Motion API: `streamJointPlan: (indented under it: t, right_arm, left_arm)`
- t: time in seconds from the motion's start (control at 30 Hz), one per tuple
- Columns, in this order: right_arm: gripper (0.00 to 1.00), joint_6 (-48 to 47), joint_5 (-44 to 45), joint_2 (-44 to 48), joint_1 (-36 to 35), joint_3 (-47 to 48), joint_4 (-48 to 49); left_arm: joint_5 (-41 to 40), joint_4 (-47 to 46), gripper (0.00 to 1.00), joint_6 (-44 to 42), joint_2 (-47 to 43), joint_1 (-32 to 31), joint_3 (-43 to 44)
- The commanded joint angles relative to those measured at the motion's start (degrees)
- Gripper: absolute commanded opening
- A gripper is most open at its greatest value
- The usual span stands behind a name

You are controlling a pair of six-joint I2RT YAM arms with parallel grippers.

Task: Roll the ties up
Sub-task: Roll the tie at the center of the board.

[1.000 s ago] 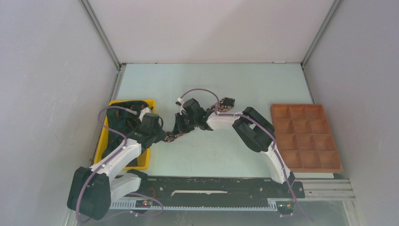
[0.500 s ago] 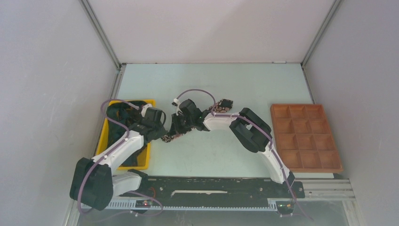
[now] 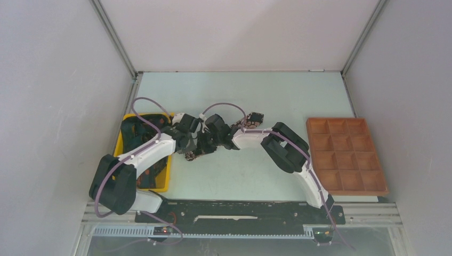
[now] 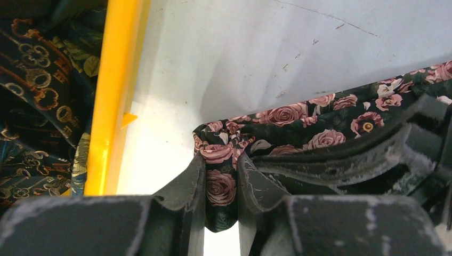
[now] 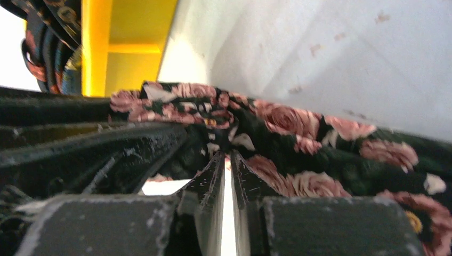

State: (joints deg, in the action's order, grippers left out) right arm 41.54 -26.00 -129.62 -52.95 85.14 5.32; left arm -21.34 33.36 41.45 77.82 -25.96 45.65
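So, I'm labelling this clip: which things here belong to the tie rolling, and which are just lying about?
In the job: rose-print tie, pinched by the left gripper, right gripper closed on it; more ties in the yellow bin.
Lying about: wooden compartment tray, off to the right.

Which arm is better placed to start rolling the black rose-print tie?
Left, probably. The left gripper pinches the folded end of the black rose-print fabric tie near the yellow plastic bin; the right gripper clamps further along, better for steadying.
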Motion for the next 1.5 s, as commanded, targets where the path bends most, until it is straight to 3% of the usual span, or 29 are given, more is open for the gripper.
streamJointPlan:
  t: [0.0,0.33,0.8,0.97,1.17,1.47]
  right_arm:
    - [0.12,-2.15,2.00,6.76,0.53,-3.31,0.29]
    - [0.12,-3.92,5.81,15.97,4.95,-11.67,-0.93]
    - [0.11,-3.31,6.14,19.47,9.00,-15.86,-0.31]
    - [0.10,-3.14,6.05,20.26,9.97,-16.72,0.02]
    - [0.10,-2.91,5.87,20.63,10.98,-17.16,0.26]
    - [0.10,-2.69,5.63,20.99,11.98,-17.48,0.33]
  left_arm:
    - [-4.62,1.77,0.00,0.24,2.79,-1.77,3.21]
    - [-7.44,3.70,0.00,1.20,7.96,-3.38,6.20]
    - [-9.59,8.64,0.01,5.66,15.82,-6.56,12.49]
    - [-9.77,9.69,0.07,7.02,17.44,-7.54,13.98]
    - [-10.46,10.53,0.29,7.93,19.12,-9.22,16.06]
    - [-10.39,11.28,0.45,7.77,19.74,-10.11,18.27]
